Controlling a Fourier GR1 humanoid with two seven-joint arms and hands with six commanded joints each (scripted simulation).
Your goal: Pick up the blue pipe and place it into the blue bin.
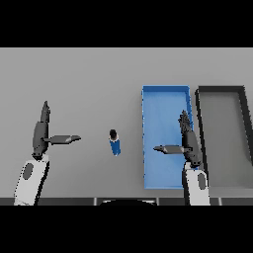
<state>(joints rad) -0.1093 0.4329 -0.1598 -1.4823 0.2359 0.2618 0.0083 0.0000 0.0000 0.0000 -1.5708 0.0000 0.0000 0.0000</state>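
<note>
A short blue pipe (114,143) with a dark top stands upright on the grey table, just left of the blue bin (160,106). My right hand (188,141) hovers over the bin's right half, fingers straight and thumb pointing left, holding nothing. My left hand (40,133) is at the far left, open too, with its thumb pointing toward the pipe across a gap.
A dark grey bin (245,123) lies right of the blue bin, their long sides almost touching. Bare table (74,79) stretches behind and left of the pipe.
</note>
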